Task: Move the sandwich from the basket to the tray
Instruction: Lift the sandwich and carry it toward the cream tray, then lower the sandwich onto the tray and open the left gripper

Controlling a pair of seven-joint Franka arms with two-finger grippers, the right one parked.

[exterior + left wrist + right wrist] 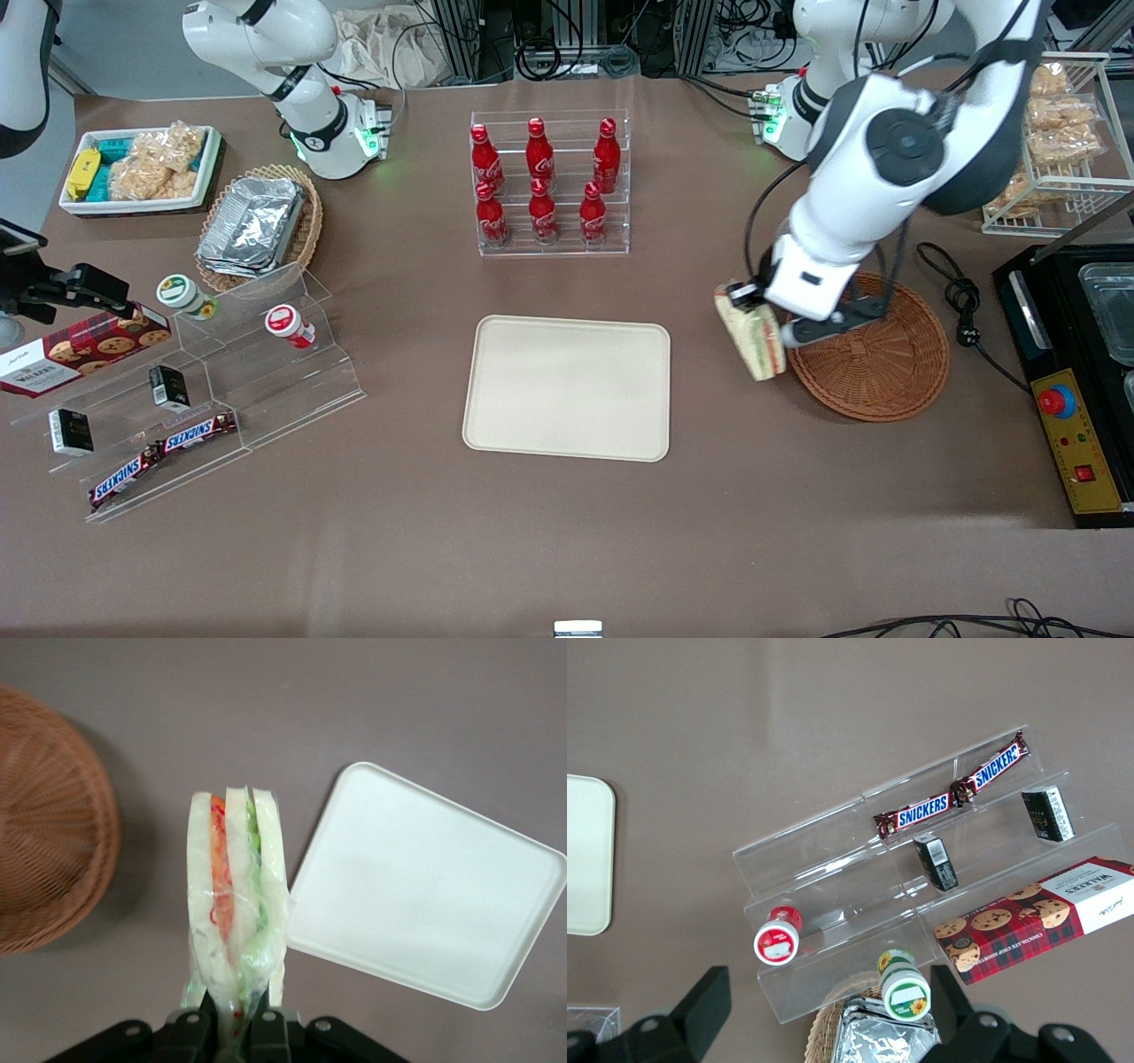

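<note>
Hand [764, 312] of the left arm, raised above the table [567, 532] at the basket's rim on the side toward the tray; its fingers [266, 1028] are closed on the sandwich [753, 335], pinching it at one narrow end (seen plainly in the wrist view). The sandwich [235, 895] hangs clear of every surface, wrapped in clear film, with three white bread slices and an orange-red and a green filling layer between them. In the front view it sits over bare table, between basket and tray, overlapping the basket's edge. Basket [873, 359]: round, reddish-brown wicker, with nothing visible in the part the arm leaves uncovered. Tray [569, 388]: cream, rectangular, flat on the table near the sandwich and toward the parked arm's end; in the wrist view one tray [425, 895] corner lies just beside the sandwich. Farther from the front camera than the tray, a clear rack of red bottles [542, 182].
</note>
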